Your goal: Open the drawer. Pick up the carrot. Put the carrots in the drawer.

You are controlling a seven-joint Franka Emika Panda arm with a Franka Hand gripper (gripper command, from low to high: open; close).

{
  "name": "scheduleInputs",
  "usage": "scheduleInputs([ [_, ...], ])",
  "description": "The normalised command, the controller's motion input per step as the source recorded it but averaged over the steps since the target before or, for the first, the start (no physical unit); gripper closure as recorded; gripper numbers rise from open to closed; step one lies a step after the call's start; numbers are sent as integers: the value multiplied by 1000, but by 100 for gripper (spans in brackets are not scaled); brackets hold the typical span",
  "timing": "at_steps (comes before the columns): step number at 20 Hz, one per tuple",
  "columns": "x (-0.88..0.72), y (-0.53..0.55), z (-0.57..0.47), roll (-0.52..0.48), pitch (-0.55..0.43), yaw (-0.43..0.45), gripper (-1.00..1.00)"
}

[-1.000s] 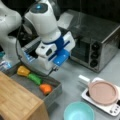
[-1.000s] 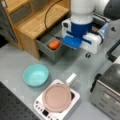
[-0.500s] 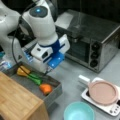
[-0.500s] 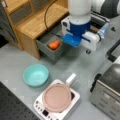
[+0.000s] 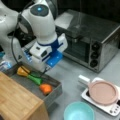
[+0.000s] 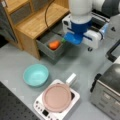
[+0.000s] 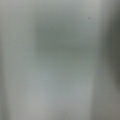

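1. Drawer (image 5: 51, 96) (image 6: 51, 51) is pulled out from the wood-topped cabinet (image 5: 17, 100) (image 6: 37, 22), seen in both front views.
2. Carrot (image 5: 45, 88) (image 6: 54, 45) lies inside the drawer, close to the front panel. Nothing is gripping it.
3. Also in the drawer in a front view: a green vegetable (image 5: 35, 80) just beside the carrot, and a yellow-orange lump (image 5: 22, 71) at its far end. All three sit in a rough line on the drawer floor.
4. Teal bowl (image 5: 78, 111) (image 6: 36, 75) stands on the grey table (image 5: 72, 72) (image 6: 15, 60), apart from the drawer. Nothing visible in it.
5. Pink pan (image 5: 103, 92) (image 6: 57, 97) sits on a white cooker (image 5: 110, 107) (image 6: 40, 107), with its white handle (image 5: 83, 80) (image 6: 70, 78) sticking out over the edge.
6. Silver toaster oven (image 5: 92, 42) (image 6: 107, 92) stands behind the pan; door looks closed.
7. Arm: white wrist pointing down, blue and white hand body over the back part of the drawer. Gripper (image 5: 40, 68) (image 6: 66, 41) is low by the drawer's back edge, near the green vegetable, well apart from the bowl.
8. Fingers hidden by the hand body, so can't tell released or clenched. Wrist view is a plain grey blur, no use.
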Motion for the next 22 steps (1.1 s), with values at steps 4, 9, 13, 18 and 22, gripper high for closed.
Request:
scheduleInputs([
  [4,67,-217,42,-159,116,91,-100],
  [9,97,-200,36,-142,118,83,-100],
  [13,127,-154,31,-113,111,79,-100],
  [18,137,-156,62,-105,89,95,-100],
  [22,141,-227,82,-122,83,106,-100],
])
